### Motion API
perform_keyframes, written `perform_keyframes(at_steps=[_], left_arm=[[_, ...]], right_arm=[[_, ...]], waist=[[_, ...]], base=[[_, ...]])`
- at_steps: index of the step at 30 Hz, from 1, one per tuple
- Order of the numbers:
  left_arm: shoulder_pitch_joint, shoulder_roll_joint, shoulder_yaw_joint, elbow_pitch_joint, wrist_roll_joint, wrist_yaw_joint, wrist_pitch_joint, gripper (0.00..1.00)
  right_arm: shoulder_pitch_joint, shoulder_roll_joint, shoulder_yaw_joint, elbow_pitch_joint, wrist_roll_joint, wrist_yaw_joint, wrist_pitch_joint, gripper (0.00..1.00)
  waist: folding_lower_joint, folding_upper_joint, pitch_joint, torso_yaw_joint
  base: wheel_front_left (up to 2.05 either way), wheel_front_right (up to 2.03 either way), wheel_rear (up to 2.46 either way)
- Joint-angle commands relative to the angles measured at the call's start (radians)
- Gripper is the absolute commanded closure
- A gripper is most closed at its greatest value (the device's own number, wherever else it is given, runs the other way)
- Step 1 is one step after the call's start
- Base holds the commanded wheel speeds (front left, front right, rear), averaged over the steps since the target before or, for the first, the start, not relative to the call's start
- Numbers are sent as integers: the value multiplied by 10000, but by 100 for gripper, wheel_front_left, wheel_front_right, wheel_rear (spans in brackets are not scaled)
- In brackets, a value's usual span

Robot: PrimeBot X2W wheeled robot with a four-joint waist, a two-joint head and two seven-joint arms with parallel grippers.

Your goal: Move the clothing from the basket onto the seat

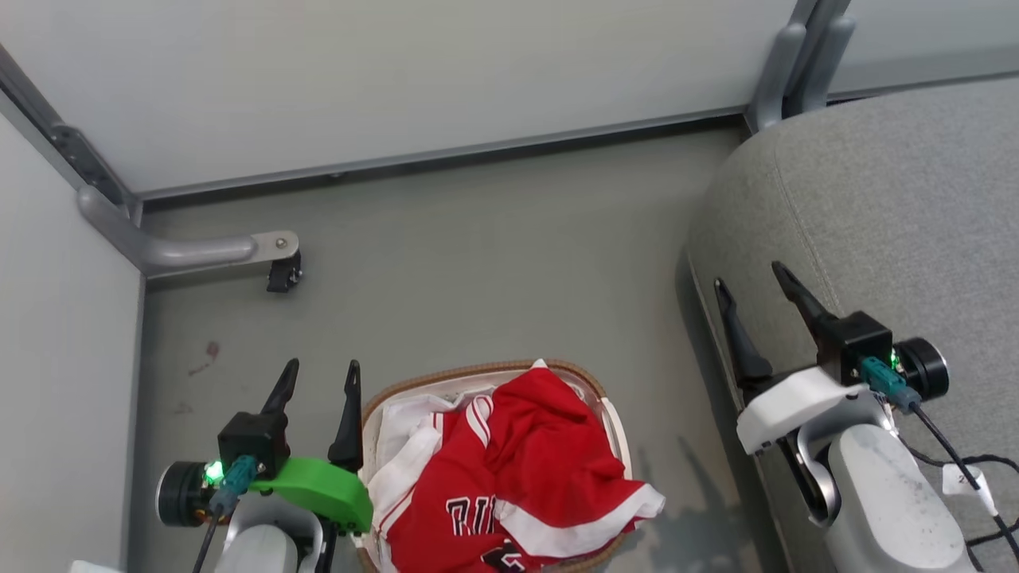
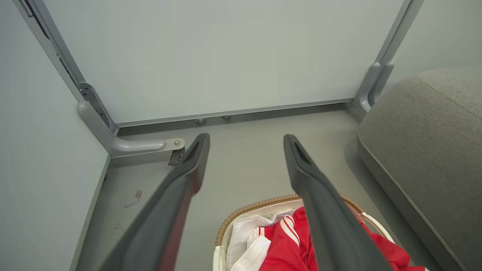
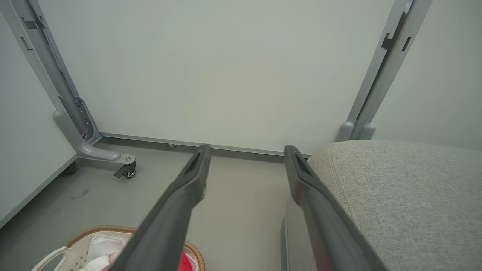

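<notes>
Red jerseys (image 1: 517, 469) with white striped trim and dark lettering lie heaped in the white basket (image 1: 486, 374) with a brown woven rim, one white-trimmed edge hanging over its right side. The same clothing (image 2: 286, 244) and basket (image 2: 256, 207) appear low in the left wrist view, and the basket rim (image 3: 109, 229) low in the right wrist view. The grey couch seat (image 1: 899, 207) stands at the right. My left gripper (image 1: 318, 376) is open just left of the basket, holding nothing. My right gripper (image 1: 752, 282) is open over the couch's left edge, also holding nothing.
Pale partition walls close off the back and left. A grey partition foot with a caster (image 1: 283, 274) juts onto the floor at the left, and another post (image 1: 788, 72) stands behind the couch. Bare grey floor (image 1: 493, 263) lies between basket, wall and couch. A cable trails from my right wrist.
</notes>
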Motion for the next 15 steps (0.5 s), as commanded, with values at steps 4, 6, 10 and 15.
perform_keyframes(at_steps=[4,6,10,15], left_arm=[[-827,19,-185,246,-89,-78,-40,0],[-1155,22,-263,396,-87,-107,-40,0],[-1840,26,-348,794,-184,-145,-38,0],[-3044,134,-609,1857,-35,-159,-28,0]], right_arm=[[-578,34,9,-419,10,-6,-35,0],[-793,63,7,-595,42,-6,-34,0],[-1255,141,45,-986,90,-6,-34,0],[-1961,248,322,-1683,153,-6,-35,0]], waist=[[0,0,1568,-575],[0,0,1986,-699],[0,0,2847,-972],[0,0,4223,-1447]], base=[[0,0,0],[0,0,0],[0,0,0],[0,0,0]])
